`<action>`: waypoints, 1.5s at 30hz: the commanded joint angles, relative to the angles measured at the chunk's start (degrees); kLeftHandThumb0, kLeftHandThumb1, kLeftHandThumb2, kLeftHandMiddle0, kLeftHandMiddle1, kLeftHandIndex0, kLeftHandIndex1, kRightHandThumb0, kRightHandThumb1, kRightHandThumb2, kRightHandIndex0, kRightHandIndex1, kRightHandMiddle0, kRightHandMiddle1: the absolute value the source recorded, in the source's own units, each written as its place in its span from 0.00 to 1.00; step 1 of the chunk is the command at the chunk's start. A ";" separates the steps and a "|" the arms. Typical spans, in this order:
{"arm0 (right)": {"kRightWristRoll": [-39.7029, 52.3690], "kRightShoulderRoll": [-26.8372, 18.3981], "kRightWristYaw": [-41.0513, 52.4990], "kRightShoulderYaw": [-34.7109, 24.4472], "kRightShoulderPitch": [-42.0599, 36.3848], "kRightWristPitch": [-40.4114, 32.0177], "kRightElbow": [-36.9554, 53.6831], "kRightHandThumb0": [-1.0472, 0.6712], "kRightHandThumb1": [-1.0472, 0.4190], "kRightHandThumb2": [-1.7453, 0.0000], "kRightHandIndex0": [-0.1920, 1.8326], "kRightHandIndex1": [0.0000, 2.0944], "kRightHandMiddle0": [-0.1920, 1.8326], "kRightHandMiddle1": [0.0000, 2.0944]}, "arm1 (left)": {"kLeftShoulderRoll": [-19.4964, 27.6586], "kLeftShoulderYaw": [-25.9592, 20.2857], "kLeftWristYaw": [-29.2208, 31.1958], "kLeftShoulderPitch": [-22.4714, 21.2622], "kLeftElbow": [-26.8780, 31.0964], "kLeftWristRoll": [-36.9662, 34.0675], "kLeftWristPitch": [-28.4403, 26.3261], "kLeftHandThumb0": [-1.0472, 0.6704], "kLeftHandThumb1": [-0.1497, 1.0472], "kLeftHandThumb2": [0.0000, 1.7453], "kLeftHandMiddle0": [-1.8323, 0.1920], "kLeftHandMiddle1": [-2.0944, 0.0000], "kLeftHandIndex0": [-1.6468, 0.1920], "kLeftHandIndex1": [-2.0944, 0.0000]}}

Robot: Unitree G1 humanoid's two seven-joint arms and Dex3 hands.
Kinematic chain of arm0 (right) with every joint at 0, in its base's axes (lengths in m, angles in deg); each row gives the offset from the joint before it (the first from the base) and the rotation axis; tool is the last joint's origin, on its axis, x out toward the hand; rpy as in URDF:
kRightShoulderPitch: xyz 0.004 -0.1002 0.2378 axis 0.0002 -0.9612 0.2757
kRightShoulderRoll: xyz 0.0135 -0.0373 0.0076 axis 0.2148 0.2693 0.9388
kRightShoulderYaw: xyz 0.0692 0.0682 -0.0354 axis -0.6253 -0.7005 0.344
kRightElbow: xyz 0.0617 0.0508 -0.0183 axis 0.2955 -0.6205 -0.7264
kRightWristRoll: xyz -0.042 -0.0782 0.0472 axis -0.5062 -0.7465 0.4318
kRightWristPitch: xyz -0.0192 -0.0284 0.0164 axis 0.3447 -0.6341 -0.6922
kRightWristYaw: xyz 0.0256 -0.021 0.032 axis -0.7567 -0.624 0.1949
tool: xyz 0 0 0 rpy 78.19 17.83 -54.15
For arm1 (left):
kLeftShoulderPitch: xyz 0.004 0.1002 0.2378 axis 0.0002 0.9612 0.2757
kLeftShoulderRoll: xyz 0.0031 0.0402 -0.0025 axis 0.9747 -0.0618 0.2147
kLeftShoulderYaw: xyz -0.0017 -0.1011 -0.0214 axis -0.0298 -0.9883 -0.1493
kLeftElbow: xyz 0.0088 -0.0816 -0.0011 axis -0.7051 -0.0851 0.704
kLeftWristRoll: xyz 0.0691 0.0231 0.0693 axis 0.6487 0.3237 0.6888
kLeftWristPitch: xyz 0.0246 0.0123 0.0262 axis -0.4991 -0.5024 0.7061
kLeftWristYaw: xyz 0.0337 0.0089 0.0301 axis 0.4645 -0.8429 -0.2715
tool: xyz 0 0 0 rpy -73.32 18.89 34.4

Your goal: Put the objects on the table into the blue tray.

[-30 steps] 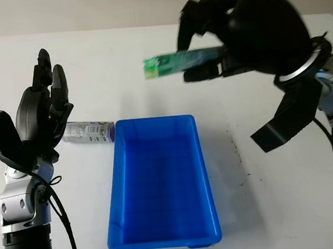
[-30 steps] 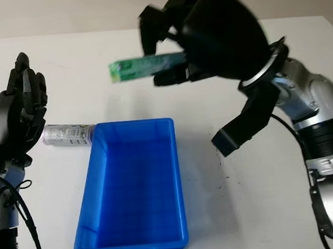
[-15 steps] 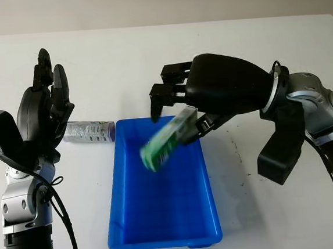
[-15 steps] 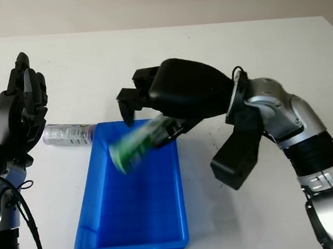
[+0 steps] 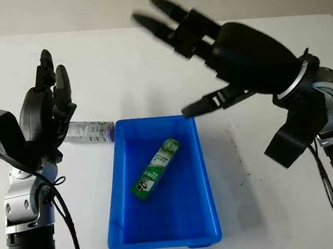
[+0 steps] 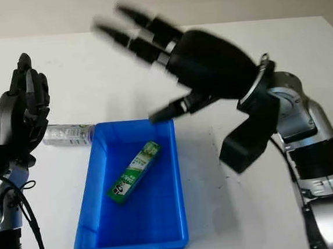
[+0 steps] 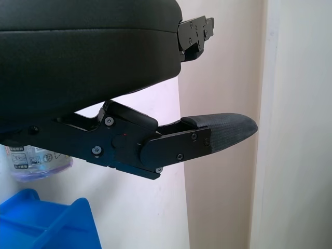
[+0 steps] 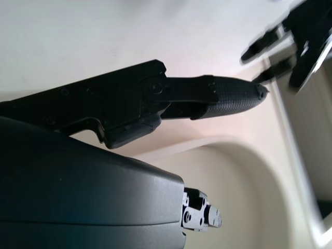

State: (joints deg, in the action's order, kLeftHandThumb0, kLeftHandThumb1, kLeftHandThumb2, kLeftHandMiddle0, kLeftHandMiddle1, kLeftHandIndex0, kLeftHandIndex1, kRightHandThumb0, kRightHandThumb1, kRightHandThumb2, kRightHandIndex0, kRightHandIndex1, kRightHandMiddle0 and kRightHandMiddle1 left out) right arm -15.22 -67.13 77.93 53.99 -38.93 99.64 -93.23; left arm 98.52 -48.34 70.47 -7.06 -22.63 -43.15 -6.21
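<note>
Green box (image 5: 155, 167) now in tray (image 5: 119, 222)

A white table (image 5: 120, 64) meets a pale wall (image 5: 86, 9) along its far edge.

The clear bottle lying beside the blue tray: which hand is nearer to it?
Left. The left hand is raised, open, right next to the clear bottle. The right hand, open, is up beyond the blue tray's far right corner.

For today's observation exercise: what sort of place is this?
Probably a robot test bench: a bare white table against a plain wall, one blue tray holding a green box, and a small bottle beside it.
</note>
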 commanded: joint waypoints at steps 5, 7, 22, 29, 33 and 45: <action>10.57 5.07 -1.05 -6.70 -8.52 -18.99 5.14 0.17 0.00 0.66 0.00 0.00 0.00 0.00 | 0.73 -0.83 0.53 0.57 0.90 -0.18 0.33 0.17 1.00 0.34 1.00 1.00 1.00 1.00; 13.27 6.64 -1.92 -8.61 -10.23 -24.52 5.95 0.19 0.00 0.65 0.00 0.00 0.00 0.00 | 0.86 -0.94 0.64 0.49 0.97 -0.36 -0.07 0.17 1.00 0.34 1.00 1.00 1.00 1.00; 21.59 13.32 -4.04 -12.52 -11.98 -40.95 7.16 0.18 0.00 0.60 0.00 0.00 0.00 0.00 | 2.13 -0.69 1.35 -0.49 0.36 0.06 -0.82 0.17 1.00 0.34 1.00 1.00 1.00 1.00; 22.34 13.71 -3.84 -12.67 -11.64 -41.92 7.65 0.19 0.00 0.59 0.00 0.00 0.00 0.00 | 6.39 -0.35 4.66 -0.85 -0.76 1.82 1.12 0.18 1.00 0.32 1.00 1.00 1.00 1.00; 22.77 13.86 -4.05 -12.94 -11.98 -42.09 8.68 0.20 0.00 0.59 0.00 0.00 0.00 0.00 | 17.84 -0.69 15.91 -3.36 -2.84 2.69 2.24 0.22 1.00 0.29 0.97 0.98 0.98 0.99; 23.71 13.25 -3.69 -13.79 -13.12 -44.67 11.85 0.20 0.00 0.59 0.00 0.00 0.00 0.00 | 43.06 13.70 33.37 -15.34 -6.91 23.47 6.08 0.17 0.80 0.02 0.92 0.97 0.91 0.97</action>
State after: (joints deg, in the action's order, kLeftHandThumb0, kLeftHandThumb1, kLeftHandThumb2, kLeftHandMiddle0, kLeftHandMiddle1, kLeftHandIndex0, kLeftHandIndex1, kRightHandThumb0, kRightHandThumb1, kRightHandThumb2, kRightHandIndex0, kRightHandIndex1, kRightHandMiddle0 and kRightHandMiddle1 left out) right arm 8.16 -53.47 74.12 40.84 -51.59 55.41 -82.92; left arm 140.28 -36.77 103.19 -20.81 -29.80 -21.26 -1.61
